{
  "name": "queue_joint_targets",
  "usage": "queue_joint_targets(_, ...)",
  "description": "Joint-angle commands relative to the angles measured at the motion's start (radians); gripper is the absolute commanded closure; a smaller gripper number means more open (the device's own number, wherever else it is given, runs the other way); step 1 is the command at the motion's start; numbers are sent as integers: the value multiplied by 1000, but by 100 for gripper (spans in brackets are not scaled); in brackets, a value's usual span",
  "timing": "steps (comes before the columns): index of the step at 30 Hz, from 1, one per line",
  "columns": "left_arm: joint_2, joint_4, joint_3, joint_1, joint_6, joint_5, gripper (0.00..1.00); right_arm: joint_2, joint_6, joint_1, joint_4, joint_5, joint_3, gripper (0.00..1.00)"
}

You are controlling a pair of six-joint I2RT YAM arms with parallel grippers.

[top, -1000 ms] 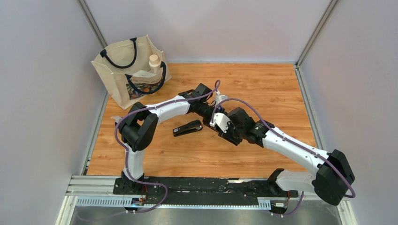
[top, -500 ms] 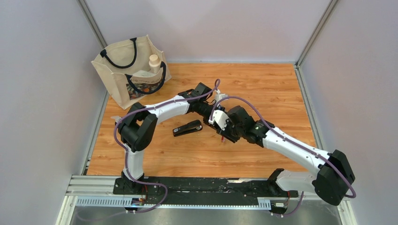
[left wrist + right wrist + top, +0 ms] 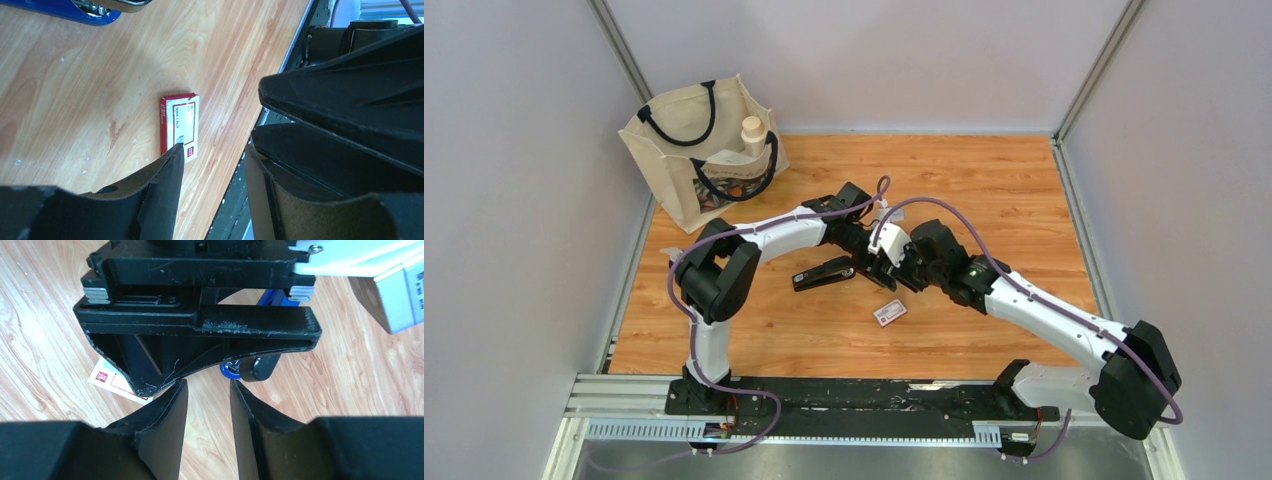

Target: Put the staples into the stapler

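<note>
bag: cream tote bag (image 3: 686,165) with dark handles, far left corner of the wooden table (image 3: 994,180); a pale bottle (image 3: 752,134) sticks out of the top.
black stapler: all-black stapler (image 3: 824,272) flat on the table, just left of where the two wrists meet.
left gripper: left gripper (image 3: 212,150) reaches in from the left and hangs over the table mid-scene. Fingers partly apart with a modest gap; only wood and the table edge show through it, so nothing is gripped.
stapler: blue stapler (image 3: 60,9) sits at the top edge of the left wrist view, on the table with a metal part showing at its top. Well clear of the left fingers. In the right wrist view blue parts, a bit of metal and its dark rounded end show behind and below the left gripper's body. In the top view it is hidden under the wrists. Can't tell if it's open.
staples: white box with red print (image 3: 890,312) lies flat on bare wood, just in front of both grippers and not held by either. In the left wrist view the left fingertip overlaps its near end (image 3: 180,127); contact can't be confirmed there, and the top view shows it clear.
right gripper: right gripper (image 3: 207,385) comes in from the right, nose to nose with the left gripper. Fingers part-way apart with a narrow slot; bare table shows through, nothing clamped. One corner of the staples peeks out to the left of its fingers (image 3: 112,382).
</note>
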Motion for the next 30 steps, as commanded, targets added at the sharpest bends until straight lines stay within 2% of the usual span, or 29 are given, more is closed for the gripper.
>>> queue_joint_targets(1,-37,-5,-7,22,34,8,43,21,7,1,50,-34,25,58)
queue_joint_targets(4,-57,-14,-2,65,43,8,43,18,-32,1,16,-71,18,53)
queue_joint_targets(9,-121,-48,-22,142,81,10,43,39,-151,1,-60,-166,8,38)
queue_joint_targets(16,-184,-126,-50,217,169,0,42,203,-346,5,-241,-234,78,20)
queue_joint_targets(24,-243,-137,-117,334,206,20,42,337,-463,41,-246,-192,120,14)
queue_joint_targets(30,-258,-118,-192,368,220,39,42,416,-496,73,-262,-183,166,13)
